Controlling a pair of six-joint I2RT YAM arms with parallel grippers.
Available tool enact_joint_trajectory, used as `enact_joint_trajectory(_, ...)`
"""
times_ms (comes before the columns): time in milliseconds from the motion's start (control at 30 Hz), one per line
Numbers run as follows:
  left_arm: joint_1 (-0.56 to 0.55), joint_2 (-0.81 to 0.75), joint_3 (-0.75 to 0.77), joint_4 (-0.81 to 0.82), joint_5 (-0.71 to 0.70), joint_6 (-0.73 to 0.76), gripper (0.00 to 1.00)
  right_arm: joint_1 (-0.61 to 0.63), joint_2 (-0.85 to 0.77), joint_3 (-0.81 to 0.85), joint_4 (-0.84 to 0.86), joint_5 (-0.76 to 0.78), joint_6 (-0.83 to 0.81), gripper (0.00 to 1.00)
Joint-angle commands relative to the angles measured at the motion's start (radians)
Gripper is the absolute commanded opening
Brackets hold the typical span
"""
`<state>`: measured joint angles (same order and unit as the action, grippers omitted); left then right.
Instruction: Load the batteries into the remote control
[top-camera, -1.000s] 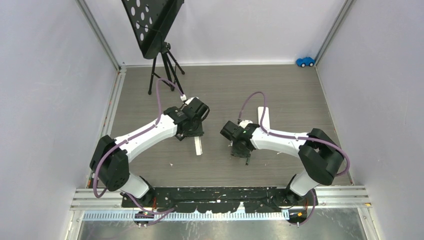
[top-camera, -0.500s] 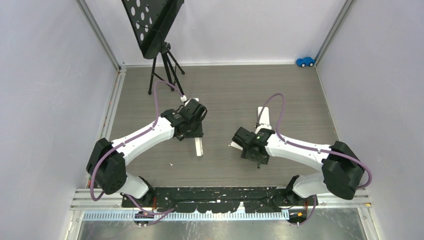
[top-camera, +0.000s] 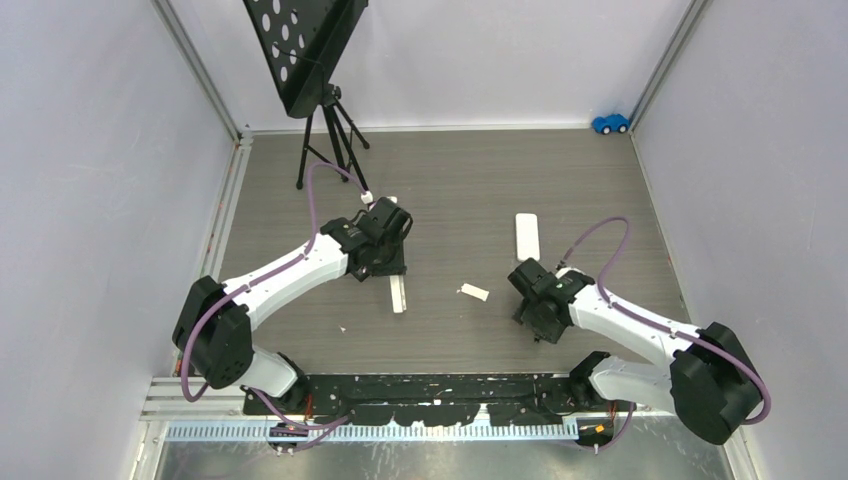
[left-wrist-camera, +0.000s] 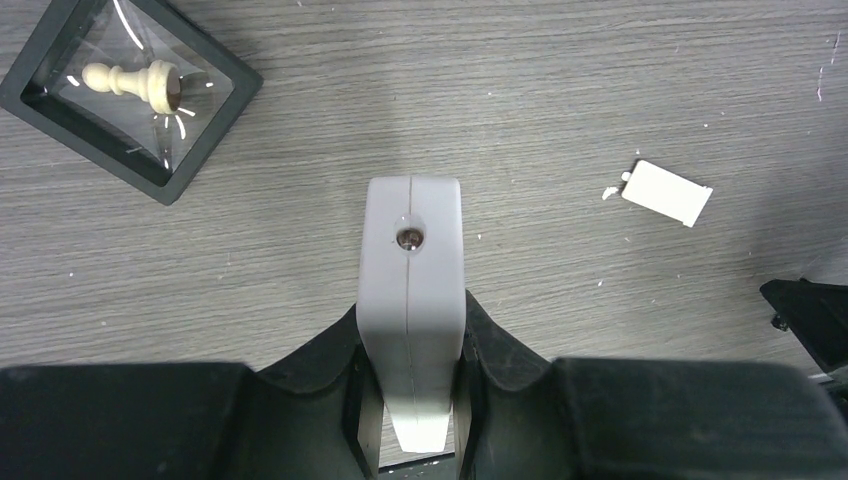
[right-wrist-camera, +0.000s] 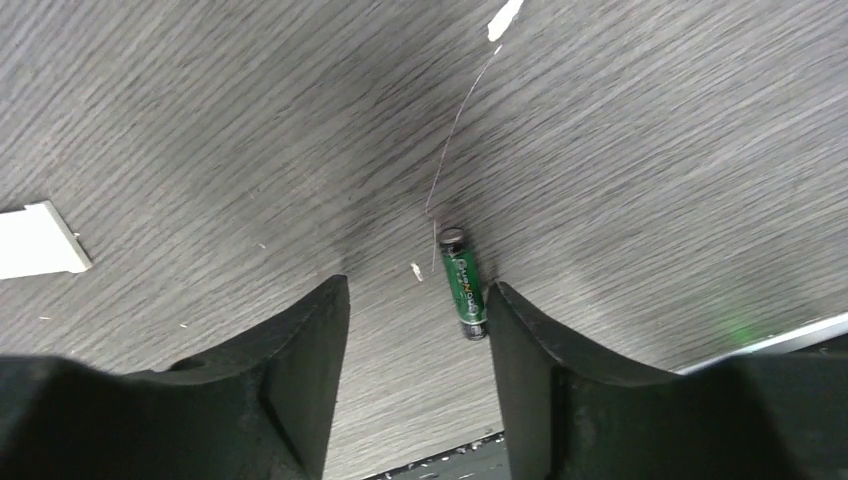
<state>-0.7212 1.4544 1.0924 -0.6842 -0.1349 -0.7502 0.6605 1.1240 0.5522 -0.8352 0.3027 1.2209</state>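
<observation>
My left gripper (left-wrist-camera: 410, 335) is shut on the remote control (left-wrist-camera: 412, 270), a pale grey-white bar held on its edge, its end with a small round hole pointing up towards the wrist camera. From above, the remote control (top-camera: 398, 293) sticks out of the left gripper (top-camera: 385, 265) towards the near edge. My right gripper (right-wrist-camera: 418, 300) is open just above the table. One of the batteries (right-wrist-camera: 464, 296), wrapped in green, lies flat between its fingers, close beside the right finger (right-wrist-camera: 530, 340). From above, the right gripper (top-camera: 537, 318) is at the near right.
A small white cover plate (top-camera: 474, 292) lies between the arms. A white oblong piece (top-camera: 527, 236) lies farther back. A black square tray (left-wrist-camera: 60, 60) holds a chess pawn. A music stand (top-camera: 325, 120) stands at the back left, and a blue toy car (top-camera: 610, 123) in the back right corner.
The right arm has swung right and nearer, away from the white cover plate, and its jaws have opened. The left arm, still holding the remote control, has barely moved.
</observation>
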Motion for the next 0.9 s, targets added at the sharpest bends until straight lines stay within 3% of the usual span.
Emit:
enact_joint_trajectory(0, 0.006, -0.038, -0.001, 0.036, 0.011, 0.014, 0.0, -0.024, -0.013, 0.002, 0.048, -0.044, -0.011, 0.51)
enact_joint_trajectory(100, 0.008, -0.041, -0.003, 0.035, 0.011, 0.012, 0.0, -0.025, 0.017, -0.004, 0.053, -0.062, -0.012, 0.33)
enact_joint_trajectory(200, 0.008, -0.042, -0.003, 0.035, 0.011, 0.011, 0.0, -0.026, 0.04, -0.014, 0.084, -0.081, -0.016, 0.23)
enact_joint_trajectory(533, 0.012, -0.051, -0.016, 0.062, 0.039, 0.027, 0.0, -0.027, 0.088, -0.007, 0.102, -0.077, -0.043, 0.08)
enact_joint_trajectory(667, 0.015, -0.07, -0.051, 0.185, 0.198, 0.077, 0.0, -0.024, 0.051, 0.049, 0.105, -0.091, -0.135, 0.01)
enact_joint_trajectory(867, 0.029, -0.091, -0.142, 0.462, 0.497, 0.118, 0.0, 0.005, -0.036, 0.242, 0.089, -0.251, -0.361, 0.0)
